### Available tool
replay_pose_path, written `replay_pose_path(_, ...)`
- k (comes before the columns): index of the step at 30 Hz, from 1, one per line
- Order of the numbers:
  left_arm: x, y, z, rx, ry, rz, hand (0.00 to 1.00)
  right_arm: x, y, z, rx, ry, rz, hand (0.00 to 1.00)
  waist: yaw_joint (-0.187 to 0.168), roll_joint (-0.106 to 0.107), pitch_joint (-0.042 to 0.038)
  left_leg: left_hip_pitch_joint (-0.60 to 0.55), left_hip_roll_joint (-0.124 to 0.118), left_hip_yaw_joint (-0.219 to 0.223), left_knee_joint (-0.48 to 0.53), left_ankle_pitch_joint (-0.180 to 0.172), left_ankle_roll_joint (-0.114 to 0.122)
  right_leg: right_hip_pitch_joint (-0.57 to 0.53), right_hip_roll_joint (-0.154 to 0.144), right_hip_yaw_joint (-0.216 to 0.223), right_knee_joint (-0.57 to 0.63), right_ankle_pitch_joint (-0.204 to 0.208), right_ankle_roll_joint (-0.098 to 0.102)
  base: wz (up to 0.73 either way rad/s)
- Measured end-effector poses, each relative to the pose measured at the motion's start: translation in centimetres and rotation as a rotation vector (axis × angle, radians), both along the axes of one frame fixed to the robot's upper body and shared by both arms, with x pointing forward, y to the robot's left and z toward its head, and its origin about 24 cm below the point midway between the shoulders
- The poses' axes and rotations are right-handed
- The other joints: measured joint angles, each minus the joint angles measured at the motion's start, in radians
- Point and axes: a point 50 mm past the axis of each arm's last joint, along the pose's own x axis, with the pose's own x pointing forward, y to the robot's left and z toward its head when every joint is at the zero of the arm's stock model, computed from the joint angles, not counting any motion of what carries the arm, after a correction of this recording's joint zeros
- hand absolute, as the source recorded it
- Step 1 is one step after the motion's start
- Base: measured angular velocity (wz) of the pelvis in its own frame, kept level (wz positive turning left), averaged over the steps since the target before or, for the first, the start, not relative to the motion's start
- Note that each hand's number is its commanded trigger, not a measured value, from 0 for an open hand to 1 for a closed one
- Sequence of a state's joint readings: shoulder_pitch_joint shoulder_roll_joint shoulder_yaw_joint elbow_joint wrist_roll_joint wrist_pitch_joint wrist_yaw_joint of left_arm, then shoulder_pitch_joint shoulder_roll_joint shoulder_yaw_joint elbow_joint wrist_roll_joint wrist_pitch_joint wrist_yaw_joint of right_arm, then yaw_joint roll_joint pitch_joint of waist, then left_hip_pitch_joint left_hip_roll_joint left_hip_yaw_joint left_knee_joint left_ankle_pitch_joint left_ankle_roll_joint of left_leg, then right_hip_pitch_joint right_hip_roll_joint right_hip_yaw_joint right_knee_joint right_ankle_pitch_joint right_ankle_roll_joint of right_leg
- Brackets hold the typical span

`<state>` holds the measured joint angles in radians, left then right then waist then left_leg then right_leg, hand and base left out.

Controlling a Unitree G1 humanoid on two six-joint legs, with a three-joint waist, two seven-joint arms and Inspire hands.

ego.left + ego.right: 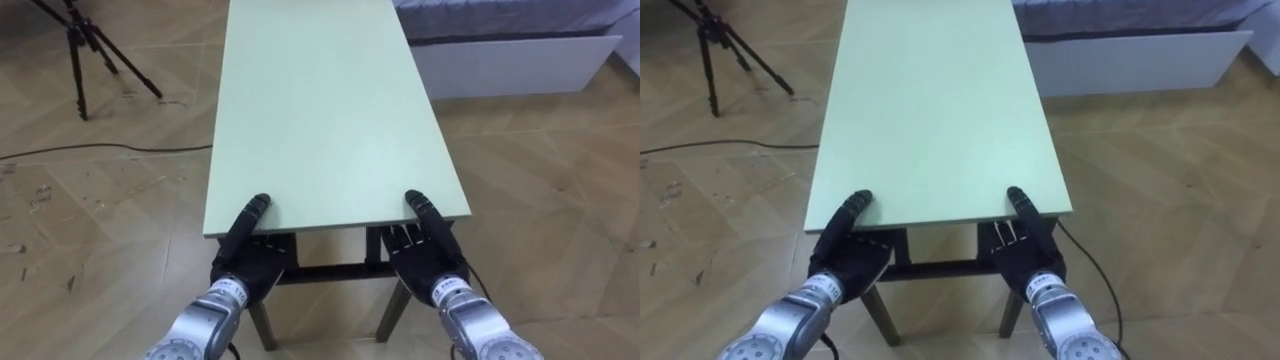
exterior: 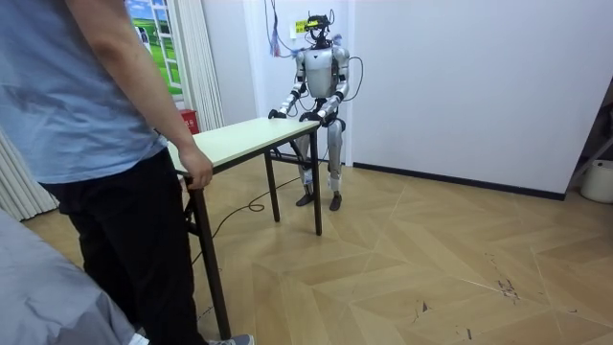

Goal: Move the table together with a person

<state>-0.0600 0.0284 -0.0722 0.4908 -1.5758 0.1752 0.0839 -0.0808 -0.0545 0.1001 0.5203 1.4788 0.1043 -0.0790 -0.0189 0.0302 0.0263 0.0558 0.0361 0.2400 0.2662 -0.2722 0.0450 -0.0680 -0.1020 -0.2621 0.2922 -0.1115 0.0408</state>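
Desk [image 1: 320,110] spans between robot and person [image 2: 86,105], person's hand [image 2: 196,169] holding the far corner; left hand [image 1: 250,262] and right hand [image 1: 420,258] each pinch the near edge at its corners, thumb on top, fingers beneath; best: both grips level, pace matched to the person.

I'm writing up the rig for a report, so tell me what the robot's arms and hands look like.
Both hands, the left hand and the right hand, are black all over, with slim segmented black fingers. Each wrist is a ribbed, silver-grey metal cylinder leading into a smooth silver forearm. In the room view the upper arms are silver-grey too, with darker joints.
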Motion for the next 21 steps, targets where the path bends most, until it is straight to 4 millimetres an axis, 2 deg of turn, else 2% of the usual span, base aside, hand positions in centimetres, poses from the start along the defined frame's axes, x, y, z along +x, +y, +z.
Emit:
replay_pose_path(18,-0.10,-0.02,-0.31,0.022,0.001,-0.003,1.00,-0.08,0.10,-0.18,-0.027,-0.002,0.011,1.00,-0.002,0.003,0.0023,0.010,0.000,0.001,-0.011,0.000,0.000,0.016,0.003,-0.001,-0.020,-0.002,0.003,0.00)
replay_pose_path(21,-0.09,-0.08,-0.33,0.045,-0.005,-0.008,1.00,-0.07,0.10,-0.16,-0.029,-0.006,0.012,1.00,-0.004,0.005,0.0027,0.007,0.000,-0.001,-0.010,0.000,0.000,0.016,0.001,-0.016,-0.020,-0.002,0.003,0.00)
